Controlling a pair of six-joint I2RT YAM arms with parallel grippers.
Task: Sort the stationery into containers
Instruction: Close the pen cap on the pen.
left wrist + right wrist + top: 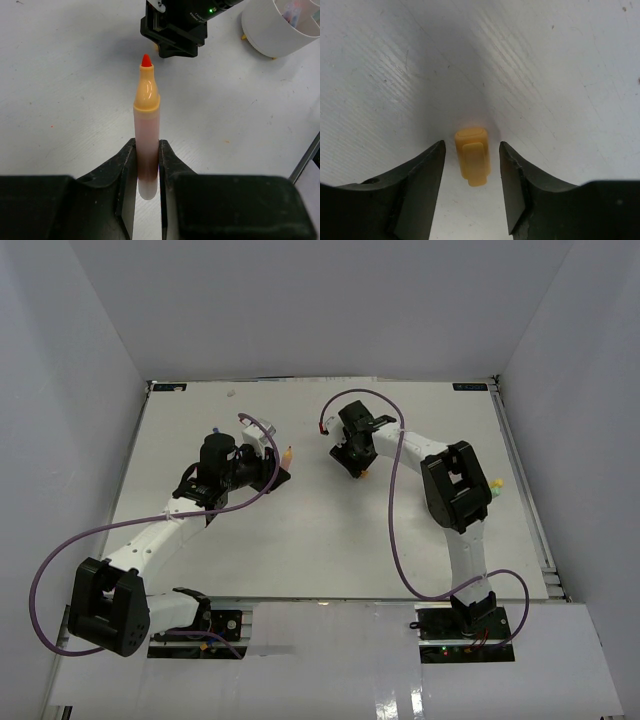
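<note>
Black left gripper, bottom centre of its wrist view, pinches one uncapped orange felt marker, red tip pointing up-frame. Beyond it, the right gripper straddles one orange plastic cap lying on the table, jaws half-wide and not gripping. Upper right, one round white plastic tub holds blurred pens, too unclear to count. By my judgement the sorting is partly done: this marker needs capping, then binning.

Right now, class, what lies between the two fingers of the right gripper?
An orange cap lies on the table between the open fingers of the right gripper, touching neither, as the right wrist view shows.
</note>
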